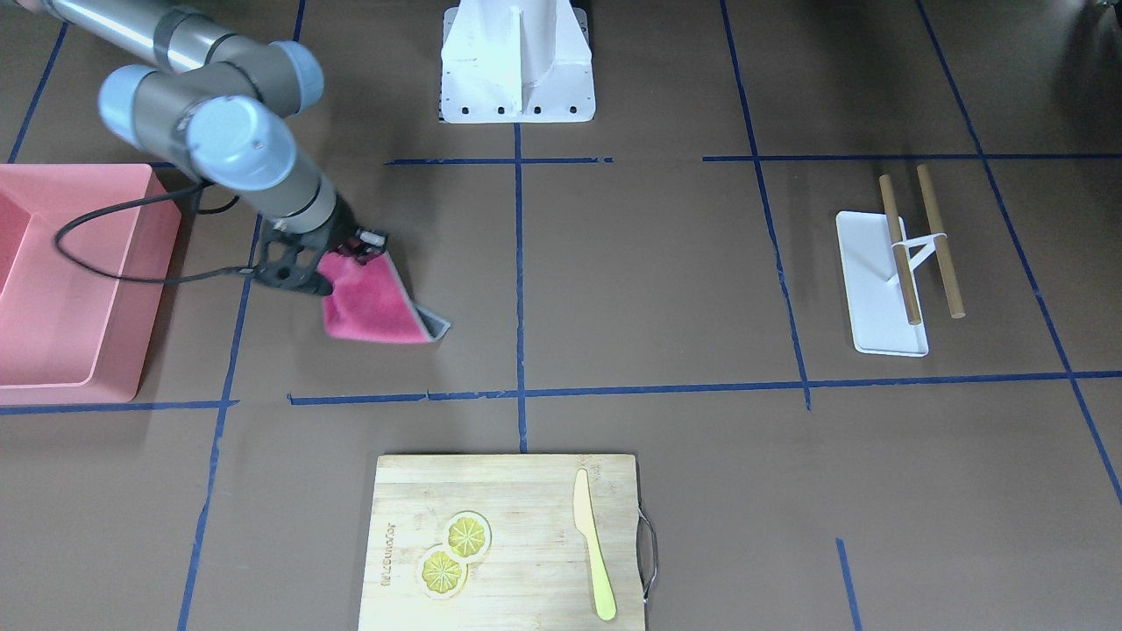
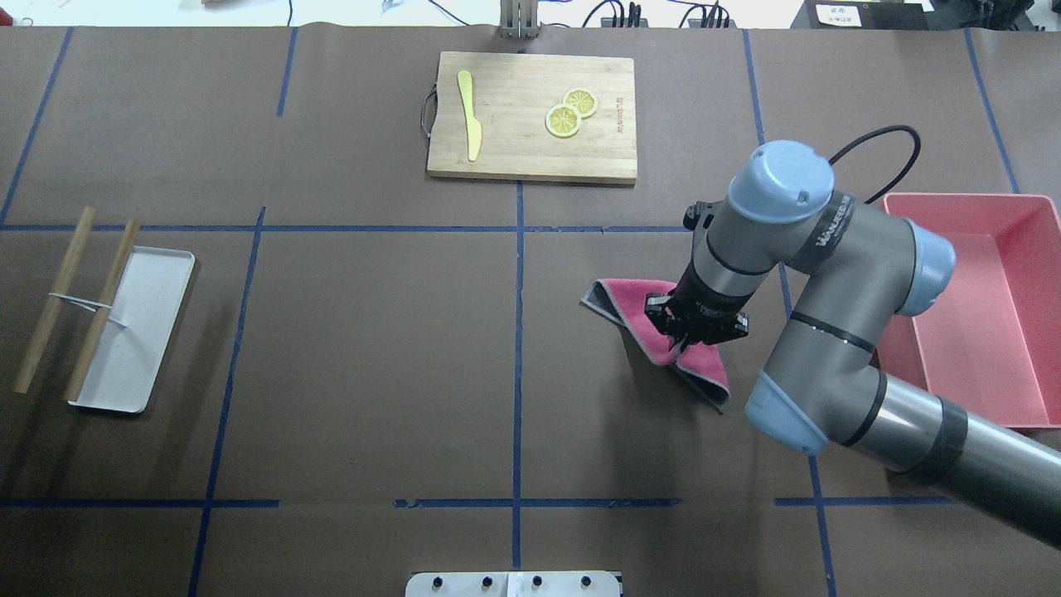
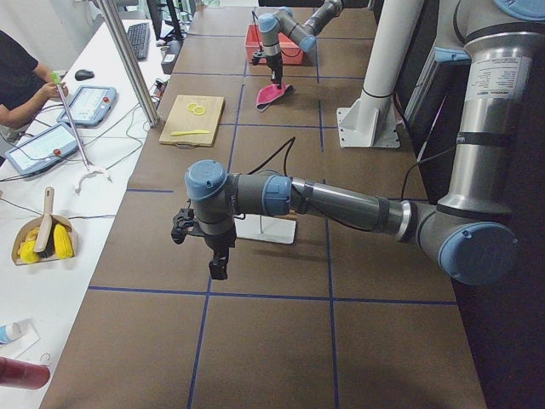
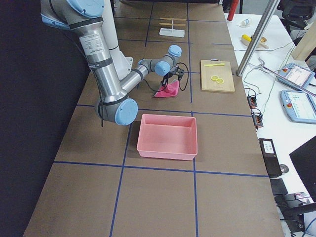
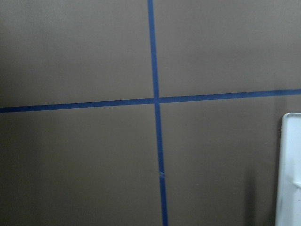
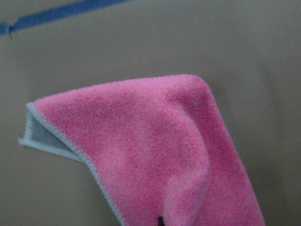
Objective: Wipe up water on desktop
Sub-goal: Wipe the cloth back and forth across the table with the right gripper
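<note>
Front view: I log the right gripper [image 1: 337, 254] clamped on a pink cloth [image 1: 372, 302], the cloth's lower edge lying on the desktop [image 1: 657, 280] near a pink tub [image 1: 53, 289]. Overhead: the cloth is pinched up into a fold, its far corner flat on the brown surface; the cutting board [image 2: 530, 116] is well apart. Left side: the left gripper [image 3: 218, 267] hangs over the desktop near a white tray [image 3: 266, 230]; I cannot tell whether it is open or closed. Right wrist: cloth with grey underside showing.

Brown desktop [image 2: 373, 348], blue tape grid [image 2: 517, 348]: cutting board [image 2: 514, 153], pink bin [image 2: 986, 332], white tray [image 2: 145, 323], pink cloth [image 2: 638, 303].
</note>
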`<state>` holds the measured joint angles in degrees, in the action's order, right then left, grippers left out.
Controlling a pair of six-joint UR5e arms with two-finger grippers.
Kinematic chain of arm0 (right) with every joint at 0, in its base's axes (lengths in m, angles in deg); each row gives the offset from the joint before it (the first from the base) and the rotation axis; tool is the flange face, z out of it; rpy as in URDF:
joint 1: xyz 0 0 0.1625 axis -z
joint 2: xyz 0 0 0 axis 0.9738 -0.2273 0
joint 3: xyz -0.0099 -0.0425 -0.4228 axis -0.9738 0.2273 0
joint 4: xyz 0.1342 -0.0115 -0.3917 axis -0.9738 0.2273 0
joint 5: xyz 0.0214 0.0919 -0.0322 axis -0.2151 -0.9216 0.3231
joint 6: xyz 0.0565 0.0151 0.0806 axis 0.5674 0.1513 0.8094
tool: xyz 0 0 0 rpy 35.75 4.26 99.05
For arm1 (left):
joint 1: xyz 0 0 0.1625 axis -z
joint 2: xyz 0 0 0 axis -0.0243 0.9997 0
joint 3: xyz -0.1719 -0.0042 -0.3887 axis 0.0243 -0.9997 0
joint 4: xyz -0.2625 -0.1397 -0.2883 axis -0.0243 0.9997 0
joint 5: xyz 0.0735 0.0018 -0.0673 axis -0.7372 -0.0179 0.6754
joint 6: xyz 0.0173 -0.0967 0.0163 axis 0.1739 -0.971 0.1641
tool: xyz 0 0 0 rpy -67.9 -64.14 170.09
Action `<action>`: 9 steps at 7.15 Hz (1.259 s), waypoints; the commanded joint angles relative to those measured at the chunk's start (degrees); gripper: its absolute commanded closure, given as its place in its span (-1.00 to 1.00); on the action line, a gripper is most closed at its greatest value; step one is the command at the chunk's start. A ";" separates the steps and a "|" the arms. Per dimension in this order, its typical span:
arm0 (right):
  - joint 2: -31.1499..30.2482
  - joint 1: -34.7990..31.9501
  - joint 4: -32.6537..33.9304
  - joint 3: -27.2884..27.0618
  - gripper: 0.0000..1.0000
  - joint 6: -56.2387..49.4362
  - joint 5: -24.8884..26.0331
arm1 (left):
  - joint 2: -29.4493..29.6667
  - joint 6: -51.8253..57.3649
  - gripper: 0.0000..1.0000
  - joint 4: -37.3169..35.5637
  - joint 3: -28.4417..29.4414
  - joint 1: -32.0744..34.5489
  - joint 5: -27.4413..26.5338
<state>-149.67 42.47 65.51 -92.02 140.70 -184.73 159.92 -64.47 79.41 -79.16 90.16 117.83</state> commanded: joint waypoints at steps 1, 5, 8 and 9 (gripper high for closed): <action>-2.10 6.33 0.00 -4.80 1.00 5.52 0.09 | 0.17 0.49 -1.00 0.33 0.41 0.18 0.10; -2.99 1.73 -0.26 -2.12 1.00 3.70 1.66 | 0.43 -0.03 -1.00 0.77 -0.29 0.35 0.19; -2.47 -9.34 -0.09 4.13 1.00 -6.21 0.88 | 0.79 -0.21 -1.00 0.68 -0.47 0.35 0.27; -2.38 -11.90 -0.09 5.88 1.00 -8.07 0.88 | 0.96 -0.21 -1.00 0.59 -0.47 0.35 0.27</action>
<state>-152.18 34.23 65.42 -88.42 135.57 -183.81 160.69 -64.64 80.06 -79.61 90.51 118.09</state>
